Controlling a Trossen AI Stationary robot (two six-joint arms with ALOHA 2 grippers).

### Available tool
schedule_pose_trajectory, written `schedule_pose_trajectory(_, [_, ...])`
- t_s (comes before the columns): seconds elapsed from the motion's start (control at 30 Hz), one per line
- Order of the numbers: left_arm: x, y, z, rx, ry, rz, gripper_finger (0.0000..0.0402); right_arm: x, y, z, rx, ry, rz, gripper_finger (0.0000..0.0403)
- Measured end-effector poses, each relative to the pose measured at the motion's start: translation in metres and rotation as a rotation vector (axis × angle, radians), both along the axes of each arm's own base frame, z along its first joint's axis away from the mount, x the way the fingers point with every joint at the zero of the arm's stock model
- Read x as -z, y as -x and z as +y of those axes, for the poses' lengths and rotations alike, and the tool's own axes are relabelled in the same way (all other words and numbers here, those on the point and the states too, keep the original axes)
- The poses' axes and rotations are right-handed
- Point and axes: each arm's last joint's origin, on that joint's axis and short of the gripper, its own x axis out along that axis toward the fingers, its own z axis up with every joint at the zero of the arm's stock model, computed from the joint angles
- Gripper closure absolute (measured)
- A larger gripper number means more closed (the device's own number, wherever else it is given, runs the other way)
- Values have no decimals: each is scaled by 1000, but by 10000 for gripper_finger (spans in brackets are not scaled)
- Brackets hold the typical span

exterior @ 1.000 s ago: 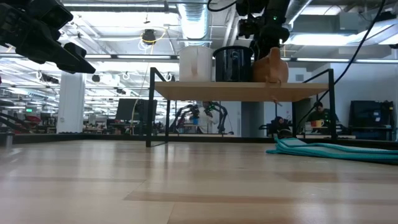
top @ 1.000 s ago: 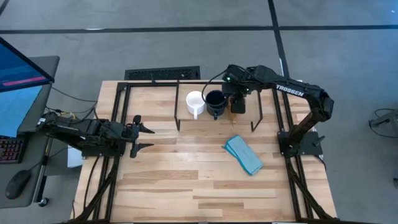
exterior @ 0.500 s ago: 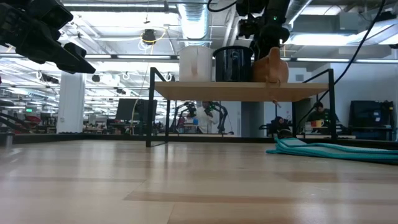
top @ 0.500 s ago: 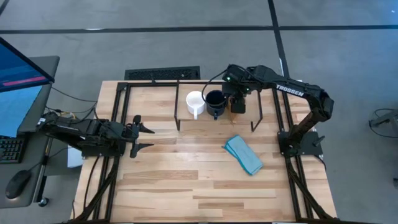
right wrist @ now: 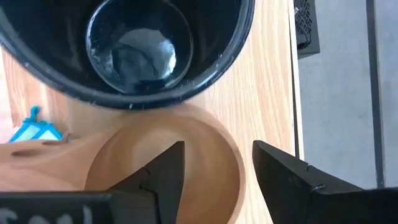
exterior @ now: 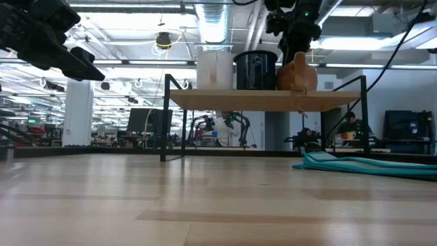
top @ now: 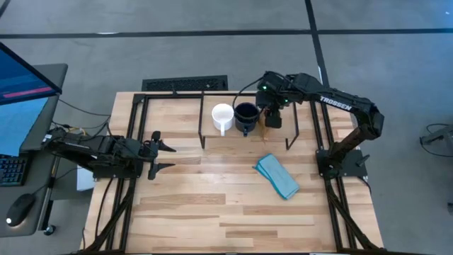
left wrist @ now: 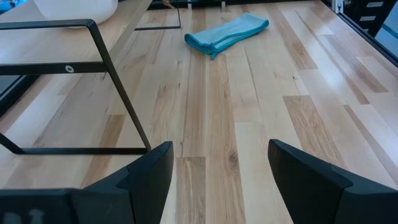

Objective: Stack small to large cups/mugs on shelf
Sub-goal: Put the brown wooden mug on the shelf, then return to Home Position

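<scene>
From above I see three mugs in a row on the shelf (top: 212, 134): white mug (top: 222, 115), black mug (top: 245, 115), tan mug (top: 270, 125), upright, white handle toward the table's front. Low down, my right gripper (exterior: 295, 34) has lifted slightly off the tan mug since a second ago. On its wrist view its fingers (right wrist: 283, 177) are spread, empty; my left gripper (left wrist: 214, 168) waits open, well apart.

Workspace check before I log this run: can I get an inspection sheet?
Surface: wood table, bare apart from the cloth.
Job's things: white mug, black mug and brown mug side by side on the shelf.
Clutter: blue cloth on the table beside the shelf.
Hands: right hand open above the brown mug; left hand open, parked at the table's left.
Cables: on the right arm.
Surroundings: monitor, keyboard and mouse to the left.
</scene>
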Motion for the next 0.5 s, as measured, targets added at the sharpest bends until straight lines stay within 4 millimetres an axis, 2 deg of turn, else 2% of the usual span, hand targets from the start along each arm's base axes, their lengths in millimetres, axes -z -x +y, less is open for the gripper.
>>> schedule_pose_trajectory(0.5, [0, 0, 0, 0, 0, 0, 148, -30, 28, 13, 78, 19, -103, 193])
